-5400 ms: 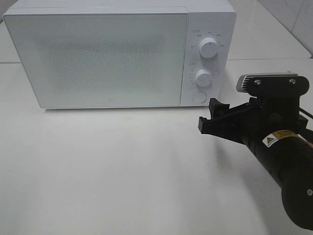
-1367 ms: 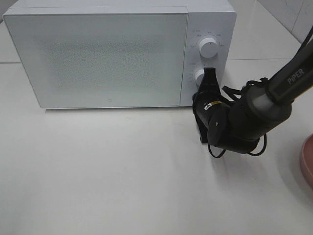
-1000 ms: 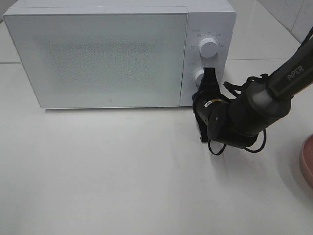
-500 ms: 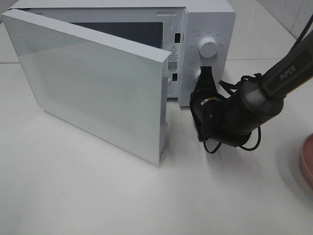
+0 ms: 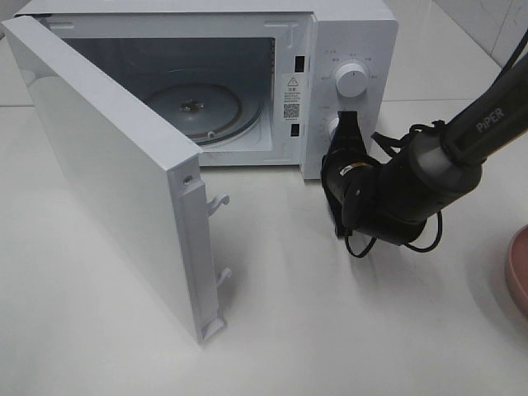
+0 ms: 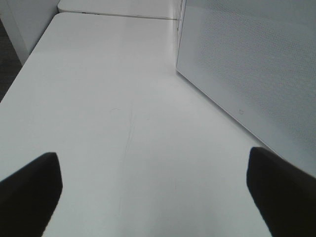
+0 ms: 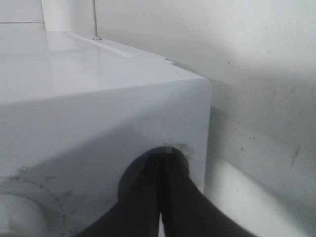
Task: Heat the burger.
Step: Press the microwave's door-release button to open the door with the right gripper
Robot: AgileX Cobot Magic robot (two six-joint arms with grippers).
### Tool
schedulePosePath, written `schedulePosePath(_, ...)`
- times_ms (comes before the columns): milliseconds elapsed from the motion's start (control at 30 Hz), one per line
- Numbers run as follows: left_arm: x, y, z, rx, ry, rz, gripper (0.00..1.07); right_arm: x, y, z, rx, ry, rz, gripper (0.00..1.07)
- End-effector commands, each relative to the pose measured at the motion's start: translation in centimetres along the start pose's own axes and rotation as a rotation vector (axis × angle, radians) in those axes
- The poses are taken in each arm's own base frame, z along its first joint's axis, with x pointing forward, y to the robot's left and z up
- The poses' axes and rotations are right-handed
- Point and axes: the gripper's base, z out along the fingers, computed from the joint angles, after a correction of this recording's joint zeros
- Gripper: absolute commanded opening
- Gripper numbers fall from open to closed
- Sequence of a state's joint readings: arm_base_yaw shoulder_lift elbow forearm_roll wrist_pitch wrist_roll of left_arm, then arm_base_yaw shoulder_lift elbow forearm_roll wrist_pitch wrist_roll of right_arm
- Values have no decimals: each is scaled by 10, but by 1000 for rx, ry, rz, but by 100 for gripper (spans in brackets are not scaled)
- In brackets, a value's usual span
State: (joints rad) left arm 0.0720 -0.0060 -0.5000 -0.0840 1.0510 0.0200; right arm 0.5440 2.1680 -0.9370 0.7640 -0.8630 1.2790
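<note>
The burger is out of view in every frame. A white microwave (image 5: 351, 33) stands at the back of the table with its door (image 5: 107, 181) swung wide open to the left, showing the glass turntable (image 5: 194, 107) inside. My right gripper (image 5: 345, 125) is shut, its tips pressed against the round button low on the control panel, below the upper knob (image 5: 352, 80). In the right wrist view the closed fingertips (image 7: 160, 158) touch that button recess. My left gripper (image 6: 158, 197) is open with nothing between its fingers, beside the door's outer face (image 6: 247, 64).
A pink plate (image 5: 520, 268) shows only as a sliver at the right edge of the table. The open door juts far out over the left front of the white table (image 5: 330, 330). The right arm's black body (image 5: 404, 194) lies in front of the control panel.
The microwave door has sprung from shut and swung wide open to the left, baring the turntable. My right gripper has stayed at the button. The left gripper is unchanged.
</note>
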Motion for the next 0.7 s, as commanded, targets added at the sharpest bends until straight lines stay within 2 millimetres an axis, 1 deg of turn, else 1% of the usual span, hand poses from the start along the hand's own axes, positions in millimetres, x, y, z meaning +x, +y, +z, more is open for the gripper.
schedulePosePath(33, 1, -1, -2, 12, -33, 1, 93, -6, 39, 0, -231, 5, -11, 0)
schedulePosePath(100, 1, -1, -2, 12, -33, 1, 93, -6, 38, -1, -221, 16, -16, 0)
schedulePosePath(200, 1, -1, -2, 12, -33, 1, 93, -9, 31, -8, -170, 37, -18, 0)
schedulePosePath(267, 1, -1, -2, 12, -33, 1, 93, -10, 31, -11, -167, 41, -22, 0)
schedulePosePath(333, 1, -1, -2, 12, -33, 1, 93, -9, 29, -16, -122, 76, -21, 0)
schedulePosePath(367, 1, -1, -2, 12, -33, 1, 93, -9, 29, -16, -122, 76, -21, 0)
schedulePosePath(400, 1, -1, -2, 12, -33, 1, 93, -9, 26, -19, -82, 92, -19, 0)
schedulePosePath(467, 1, -1, -2, 12, -33, 1, 93, -9, 25, -20, -66, 95, -18, 0)
schedulePosePath(533, 1, -1, -2, 12, -33, 1, 93, -11, 21, -24, -10, 107, -21, 0)
schedulePosePath(633, 1, -1, -2, 12, -33, 1, 93, -10, 20, -25, 9, 112, -22, 0)
schedulePosePath(700, 1, -1, -2, 12, -33, 1, 93, -8, 17, -28, 65, 137, -39, 0)
